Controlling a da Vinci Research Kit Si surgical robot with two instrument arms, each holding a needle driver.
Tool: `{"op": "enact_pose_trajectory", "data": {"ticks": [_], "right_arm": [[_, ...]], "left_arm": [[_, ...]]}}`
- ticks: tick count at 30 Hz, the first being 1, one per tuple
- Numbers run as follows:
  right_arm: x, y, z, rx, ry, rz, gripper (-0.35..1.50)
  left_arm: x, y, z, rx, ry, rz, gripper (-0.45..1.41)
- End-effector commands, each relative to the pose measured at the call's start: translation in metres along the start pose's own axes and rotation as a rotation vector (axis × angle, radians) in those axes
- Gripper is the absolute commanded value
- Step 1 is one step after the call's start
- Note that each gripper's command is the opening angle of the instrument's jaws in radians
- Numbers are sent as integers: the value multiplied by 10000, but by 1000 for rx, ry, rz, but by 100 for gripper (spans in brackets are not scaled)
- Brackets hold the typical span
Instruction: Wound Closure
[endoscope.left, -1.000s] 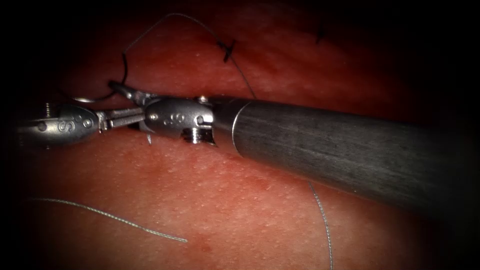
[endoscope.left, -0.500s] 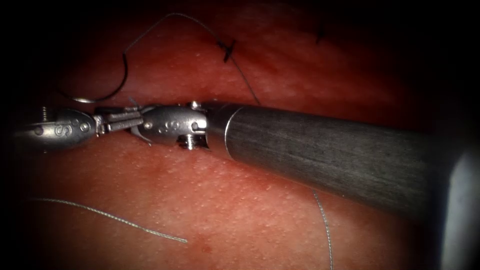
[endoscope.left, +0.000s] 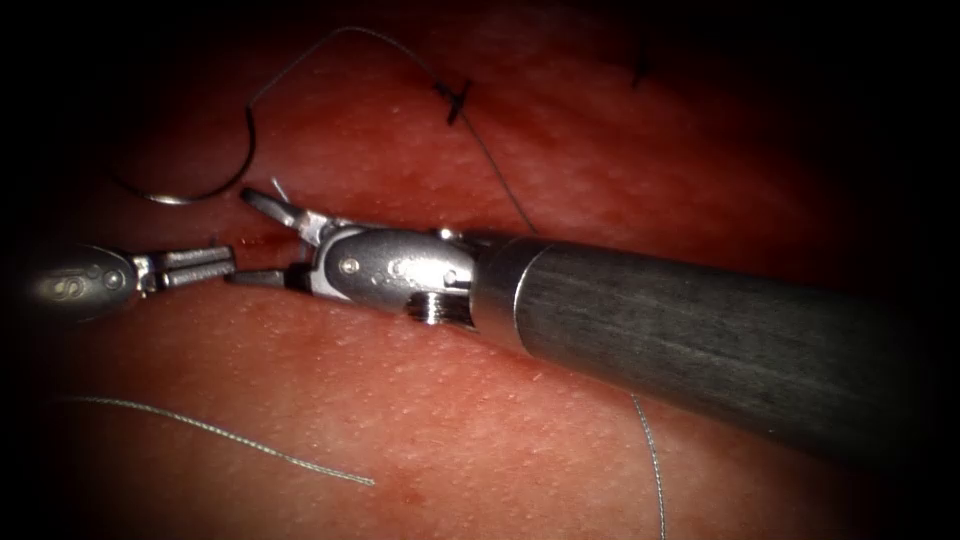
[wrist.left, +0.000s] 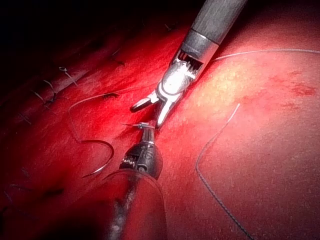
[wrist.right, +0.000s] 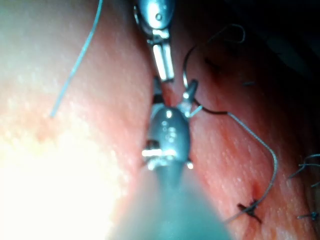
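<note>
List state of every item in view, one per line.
Right tool: jaws open, holding nothing.
Left tool: jaws shut, whether on anything can't be told.
Needle: lying loose on the tissue, held by neither tool.
Thread: slack, running from the needle to a knotted stitch.
Cut piece of thread: lying loose on the tissue.
Tissue: wet with red fluid.

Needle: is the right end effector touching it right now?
Apart. In the endoscope view the needle lies free on the tissue, with a gap of tissue below it before the open right end effector.
</note>
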Motion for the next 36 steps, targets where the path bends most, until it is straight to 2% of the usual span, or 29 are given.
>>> {"op": "enact_pose_trajectory", "data": {"ticks": [1, 3, 4, 7, 8, 12, 20, 23, 29, 34, 35, 36], "right_arm": [[4, 15, -26, 4, -8, 10, 146], [8, 21, -45, 6, -14, 21, 146], [14, 28, -66, 9, -20, 34, 146], [27, 42, -105, -22, -5, 67, 148], [30, 44, -110, -27, -5, 72, 148], [36, 48, -117, -35, -17, 77, 148], [37, 48, -104, -46, -23, 77, 148], [37, 48, -103, -46, -23, 77, 148], [37, 48, -104, -46, -23, 77, 148], [37, 49, -104, -46, -24, 78, 148], [37, 49, -104, -46, -24, 78, 148], [37, 49, -104, -46, -24, 78, 148]], "left_arm": [[-4, -2, 4, 10, 2, -7, -45], [-8, -4, -2, 14, 4, -11, -45], [-16, -5, -9, 21, 2, -22, -45], [-33, -4, -16, 30, 1, -38, -45], [-39, -4, -17, 34, 1, -46, -45], [-61, -3, -17, 45, 2, -69, -45], [-112, -4, -11, 53, 19, -147, -45], [-134, -7, -11, 57, 9, -179, -23], [-163, -17, -32, 70, -57, -209, 0], [-167, -16, -65, 80, -78, -235, 42], [-163, -17, -76, 81, -86, -238, 71], [-163, -17, -76, 81, -86, -238, 71]]}}
